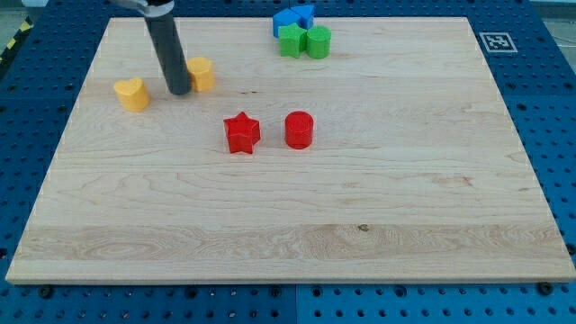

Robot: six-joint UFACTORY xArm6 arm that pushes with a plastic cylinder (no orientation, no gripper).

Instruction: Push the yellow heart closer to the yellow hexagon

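Yellow hexagon (202, 72) touches my tip (179, 91); yellow heart (132, 94) lies near.

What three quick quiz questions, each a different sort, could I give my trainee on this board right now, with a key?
1. True or false: my tip is between the yellow heart and the yellow hexagon.
2. Multiple choice: which block lies nearest the red star? A) the red cylinder B) the green star C) the blue blocks
3. Fill in: the green cylinder sits near the view's ____ edge of the wooden board.

Key: 1 true; 2 A; 3 top.
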